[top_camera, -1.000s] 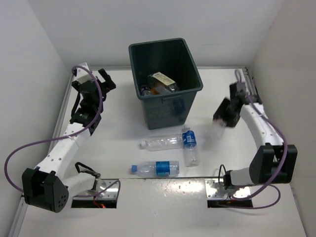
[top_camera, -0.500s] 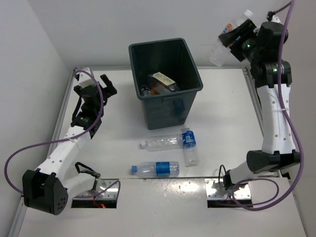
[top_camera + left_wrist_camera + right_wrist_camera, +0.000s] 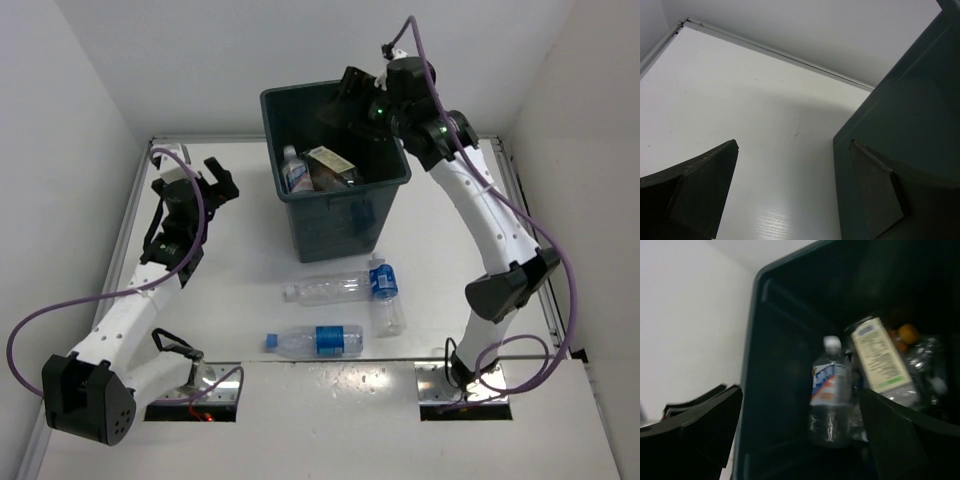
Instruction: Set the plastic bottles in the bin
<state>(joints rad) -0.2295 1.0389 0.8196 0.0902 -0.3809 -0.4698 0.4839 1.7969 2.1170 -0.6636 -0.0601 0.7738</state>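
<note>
Now the right pincer (image 3: 345, 100) hangs over the far rim of the bin (image 3: 330, 192), fingers spread, nothing between them. Half a second back it was holding a bottle high off to the right; that grip is gone. Right wrist view confirms: right pincer (image 3: 795, 430) open, looking down into the bin (image 3: 752, 340).

Released bottle (image 3: 291, 170) now stands upright inside against the left wall, white cap up, white-blue label showing (image 3: 829, 390). Just beside it lies a pale-labelled item (image 3: 880, 360); kind unclear.

Left pincer (image 3: 213, 172) also open and empty, just beside the bin's left wall (image 3: 910, 115), apart from it. Its wrist view shows only bare counter (image 3: 765, 125) between the fingers (image 3: 700, 195).

Remaining on the counter (image 3: 250, 250), in front of the bin: an unlabelled bottle (image 3: 325, 289), a blue-labelled bottle (image 3: 385, 297) touching its end, and a blue-capped bottle (image 3: 315, 341) nearer the arm bases.

Judgement: one more drop done, three bottles to go; right arm free to fetch the next.
</note>
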